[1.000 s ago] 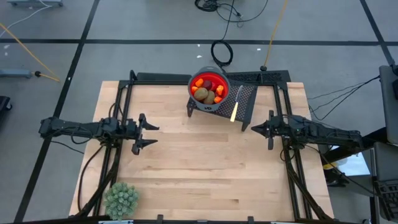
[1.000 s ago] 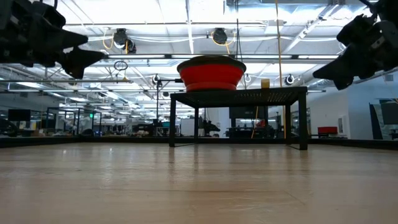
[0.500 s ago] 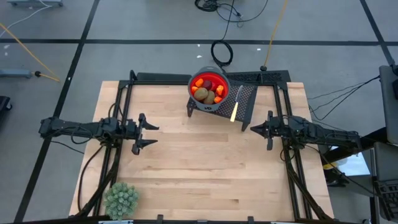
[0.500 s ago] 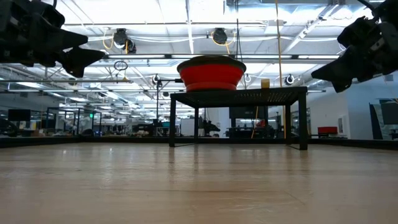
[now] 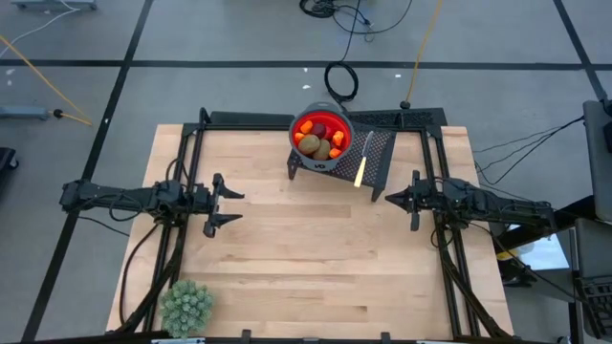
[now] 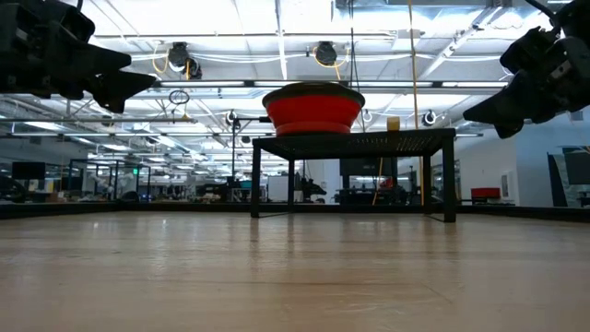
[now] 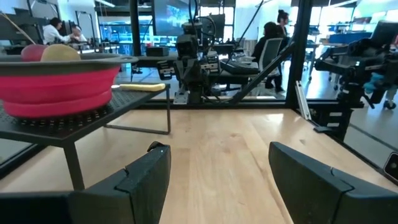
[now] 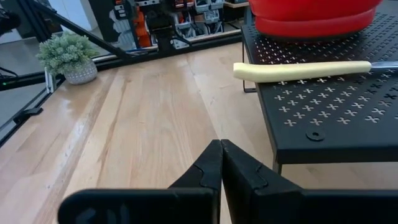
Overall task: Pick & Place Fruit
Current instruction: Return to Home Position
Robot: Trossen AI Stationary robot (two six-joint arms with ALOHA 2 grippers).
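Observation:
The toy fruit [image 5: 316,140], brown ovals, dark red rounds and orange pieces, lies in a red bowl [image 5: 334,122] standing on a black perforated stand [image 5: 378,153] at the table's far side. The bowl also shows in the low view [image 6: 312,107] and the left wrist view [image 7: 56,84]. My left gripper [image 5: 224,204] hovers open over the table's left half, above bare wood [image 7: 217,180]. My right gripper [image 5: 393,200] is shut, raised over the table's right side, just in front of the stand's near right corner [image 8: 219,163].
A knife with a yellow handle [image 5: 362,168] lies on the stand beside the bowl, seen too in the right wrist view [image 8: 301,70]. A pale green spiky plant ball [image 5: 185,306] sits at the near left corner. Bare wood lies between the arms. People sit beyond the table [image 7: 267,38].

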